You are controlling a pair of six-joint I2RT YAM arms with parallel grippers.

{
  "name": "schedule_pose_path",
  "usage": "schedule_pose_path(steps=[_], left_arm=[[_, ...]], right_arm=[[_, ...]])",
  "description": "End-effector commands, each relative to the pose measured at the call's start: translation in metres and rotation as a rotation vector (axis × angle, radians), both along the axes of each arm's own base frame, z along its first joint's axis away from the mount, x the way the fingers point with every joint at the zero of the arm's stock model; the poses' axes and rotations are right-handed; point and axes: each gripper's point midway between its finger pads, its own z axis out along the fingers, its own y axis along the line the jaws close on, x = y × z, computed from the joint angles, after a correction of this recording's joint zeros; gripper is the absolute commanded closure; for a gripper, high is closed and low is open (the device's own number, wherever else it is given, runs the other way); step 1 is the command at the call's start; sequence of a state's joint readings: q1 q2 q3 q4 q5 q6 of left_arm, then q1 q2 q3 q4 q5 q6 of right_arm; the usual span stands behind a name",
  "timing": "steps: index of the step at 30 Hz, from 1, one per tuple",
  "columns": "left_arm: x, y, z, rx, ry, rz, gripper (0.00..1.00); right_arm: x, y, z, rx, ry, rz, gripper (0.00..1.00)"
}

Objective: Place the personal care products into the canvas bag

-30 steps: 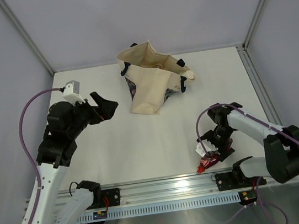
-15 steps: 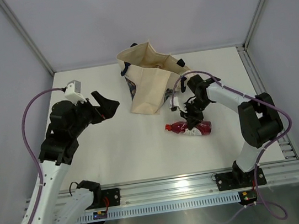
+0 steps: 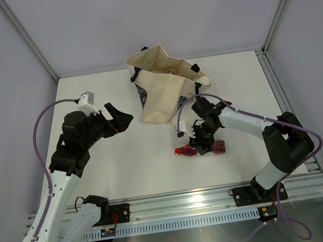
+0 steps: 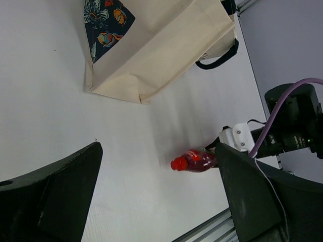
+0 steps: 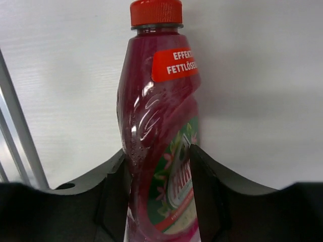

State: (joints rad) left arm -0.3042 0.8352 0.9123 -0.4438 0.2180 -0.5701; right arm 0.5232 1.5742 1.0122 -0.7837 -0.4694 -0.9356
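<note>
A dark-red bottle (image 3: 206, 148) with a red cap lies level, cap pointing left, right of the table's middle. My right gripper (image 3: 203, 141) is shut on its labelled body; in the right wrist view the bottle (image 5: 157, 111) sits between both fingers (image 5: 113, 191). The cream canvas bag (image 3: 160, 91) is slumped at the back centre, about a hand's width beyond the bottle. My left gripper (image 3: 122, 118) is open and empty, raised left of the bag. The left wrist view shows the bag (image 4: 161, 50) and the bottle (image 4: 196, 161). No other bottles show.
A navy flowered panel (image 4: 103, 20) shows on the bag's left side, and a dark handle (image 4: 219, 58) lies at its right. The aluminium rail (image 3: 179, 201) runs along the table's front edge. Frame posts stand at the back corners.
My right gripper has carried the red bottle from the front edge up toward the bag, then slightly left and nearer. My left arm has shifted a little right.
</note>
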Motion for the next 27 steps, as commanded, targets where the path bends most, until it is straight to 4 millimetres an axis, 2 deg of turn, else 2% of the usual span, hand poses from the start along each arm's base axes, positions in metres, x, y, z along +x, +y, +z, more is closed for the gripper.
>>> schedule_pose_path(steps=[1,3,6,7,9,10,11,13,14,15,16,17,19,23,24,27], left_arm=[[0.002,-0.006,0.008,-0.036,-0.043,-0.029,0.01],[0.000,-0.005,0.008,-0.035,-0.047,-0.028,0.01],[-0.002,-0.004,0.005,-0.030,-0.047,-0.024,0.01],[-0.003,-0.003,0.003,-0.031,-0.044,-0.023,0.01],[-0.003,-0.003,0.003,-0.031,-0.045,-0.023,0.01],[-0.003,-0.003,0.002,-0.032,-0.043,-0.023,0.01],[-0.004,-0.004,0.002,-0.031,-0.043,-0.024,0.01],[-0.004,-0.005,0.004,-0.034,-0.051,-0.031,0.01],[-0.004,-0.005,0.005,-0.034,-0.052,-0.031,0.01],[-0.004,-0.006,0.007,-0.035,-0.060,-0.041,0.01],[-0.004,-0.007,0.008,-0.036,-0.063,-0.046,0.01],[-0.004,-0.007,0.009,-0.039,-0.067,-0.050,0.01],[-0.004,-0.011,0.009,-0.046,-0.064,-0.067,0.01],[-0.002,-0.017,0.011,-0.069,-0.070,-0.098,0.01],[-0.003,-0.020,0.011,-0.074,-0.068,-0.110,0.01],[-0.003,-0.023,0.014,-0.088,-0.080,-0.128,0.01]], right_arm=[[-0.015,-0.013,-0.034,-0.159,0.037,-0.053,0.45],[-0.011,-0.012,-0.039,-0.179,0.016,-0.078,0.42],[-0.003,-0.015,-0.045,-0.231,-0.029,-0.105,0.45],[-0.003,-0.014,-0.044,-0.226,-0.030,-0.111,0.52],[-0.008,-0.011,-0.041,-0.210,0.001,-0.109,0.74],[-0.008,-0.005,-0.036,-0.184,0.012,-0.109,0.99],[-0.013,-0.006,-0.030,-0.167,0.051,-0.122,1.00],[-0.027,0.014,0.003,0.016,0.187,-0.133,1.00],[-0.023,0.010,0.008,0.016,0.197,-0.168,1.00],[-0.026,0.020,0.024,0.111,0.259,-0.176,1.00],[-0.018,0.026,0.041,0.173,0.275,-0.187,1.00],[-0.019,0.024,0.050,0.201,0.328,-0.215,1.00],[-0.009,0.024,0.071,0.300,0.411,-0.263,1.00],[0.002,0.026,0.100,0.463,0.566,-0.316,1.00],[0.003,0.030,0.115,0.537,0.608,-0.313,1.00],[0.019,0.034,0.166,0.632,0.556,-0.306,1.00]])
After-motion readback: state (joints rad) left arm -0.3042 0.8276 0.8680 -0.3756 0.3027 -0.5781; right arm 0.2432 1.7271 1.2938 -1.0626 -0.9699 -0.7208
